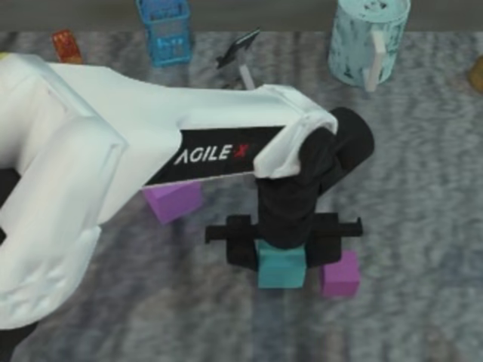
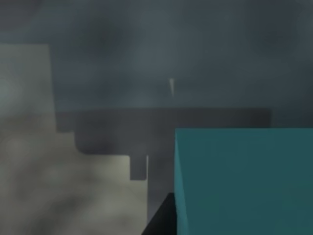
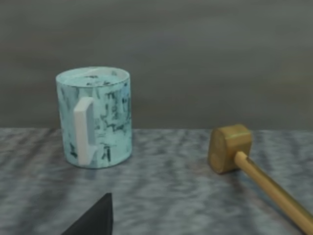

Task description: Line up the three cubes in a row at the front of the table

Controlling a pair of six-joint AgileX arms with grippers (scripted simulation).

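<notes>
My left arm reaches across the table [image 1: 423, 151], its gripper [image 1: 281, 253] pointing down, clasping the teal cube [image 1: 281, 268] beside the magenta-purple cube [image 1: 339, 274]; the light-purple cube [image 1: 174, 200] lies apart.

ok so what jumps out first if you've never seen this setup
The big white left arm sweeps across the top view, its black left gripper down over the matte teal cube at front centre. A small magenta-purple cube sits just right of it, a light-purple cube peeks from beneath the arm, and a speckled pale-blue mug stands at the back.
</notes>
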